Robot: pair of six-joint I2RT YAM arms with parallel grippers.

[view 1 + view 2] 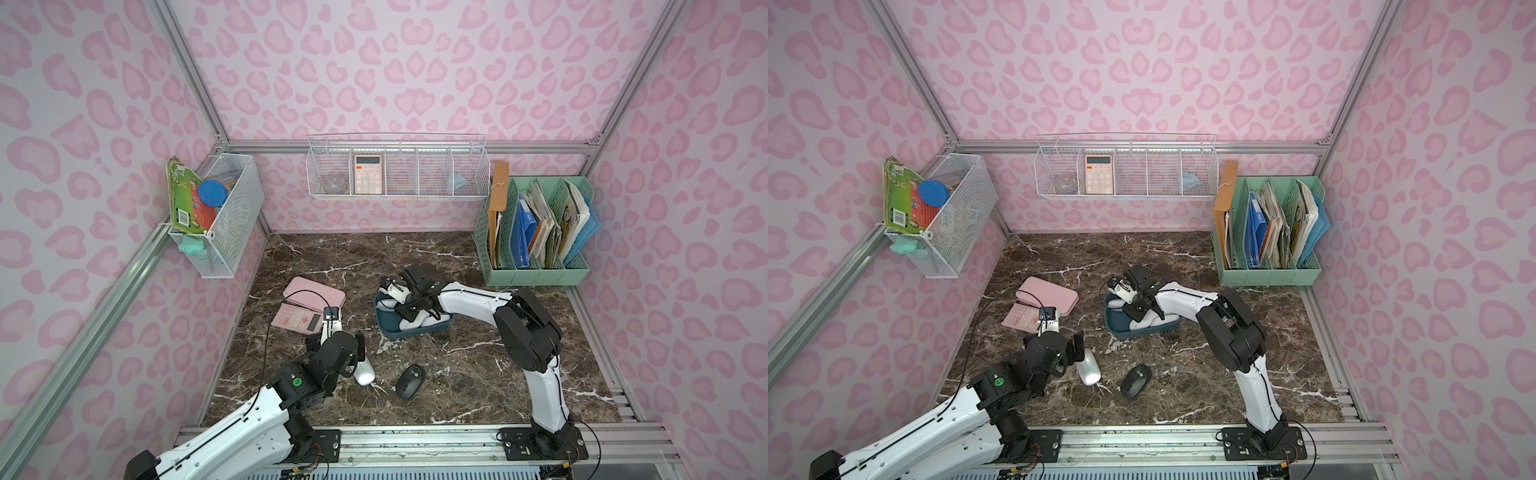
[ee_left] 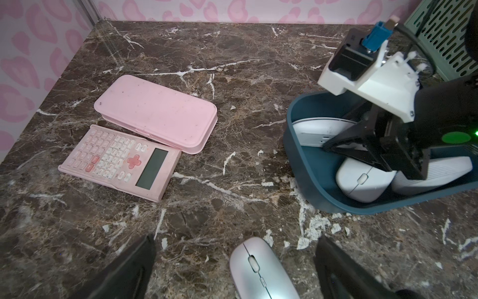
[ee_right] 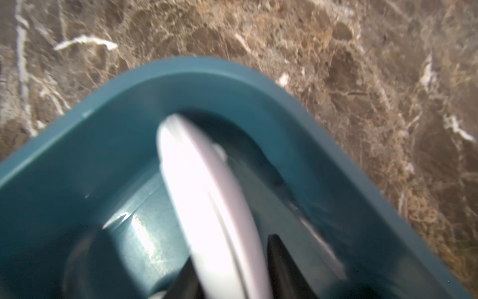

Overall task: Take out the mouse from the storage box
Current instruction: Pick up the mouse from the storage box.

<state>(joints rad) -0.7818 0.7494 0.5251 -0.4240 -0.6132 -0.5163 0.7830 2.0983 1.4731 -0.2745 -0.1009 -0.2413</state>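
Left arm (image 1: 232, 430): glossy white moulded link shells are alternating with matte black joint housings, and small dark holes are dotting the white. Thin black cable (image 1: 268, 332) is running along it and looping out to a white-bracketed black wrist camera (image 1: 331, 314). Round green sticker (image 1: 296, 381) is showing on one black joint. Right arm (image 1: 469, 297) is wearing the same white/black scheme. Its flat black base plate (image 1: 515, 444) is showing silver bolts and thin reddish wires. Its white printed camera bracket (image 2: 388, 80) is carrying small screws and a blue plug connector (image 2: 373, 38). Left gripper (image 2: 236, 238) fingers (image 2: 129, 269) are reading matte black.
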